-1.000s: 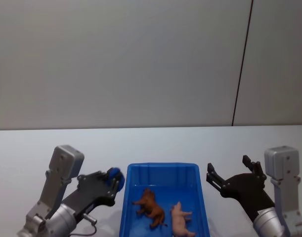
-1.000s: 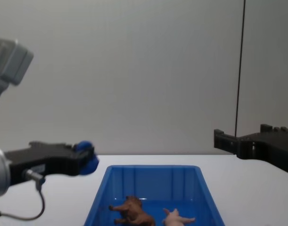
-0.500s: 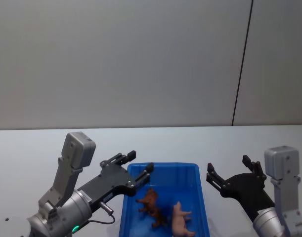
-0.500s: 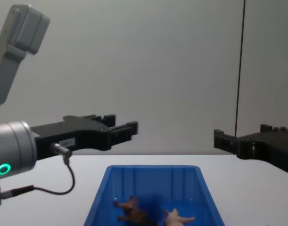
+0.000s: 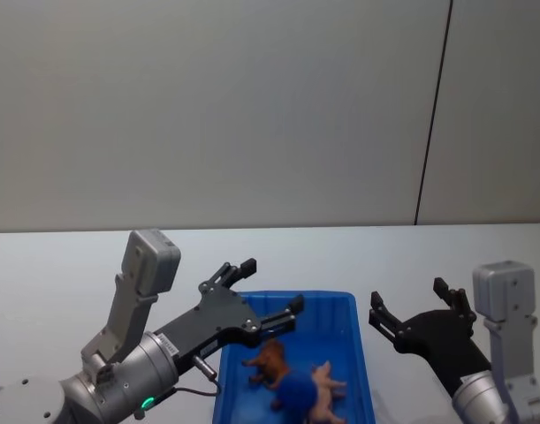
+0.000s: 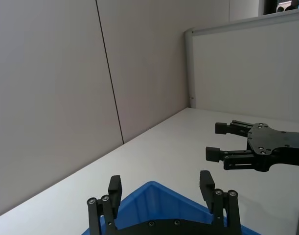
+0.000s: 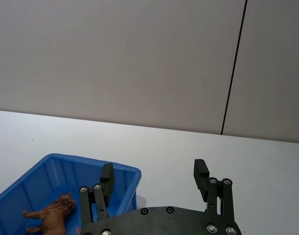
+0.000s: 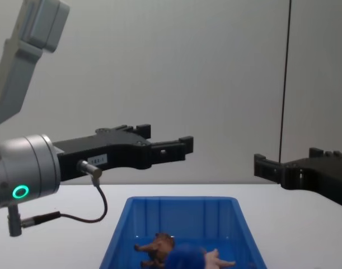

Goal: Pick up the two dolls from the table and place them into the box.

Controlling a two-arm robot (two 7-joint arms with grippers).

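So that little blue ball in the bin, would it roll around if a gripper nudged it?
Probably. The blue ball looks round, so a nudge would likely send it rolling. The lion, the pig and the box walls would likely stop it soon.

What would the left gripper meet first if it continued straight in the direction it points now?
Most likely nothing close by. The open left gripper points forward and toward the right, passing above the box. The right gripper shows ahead of it in the left wrist view, but depth is unclear.
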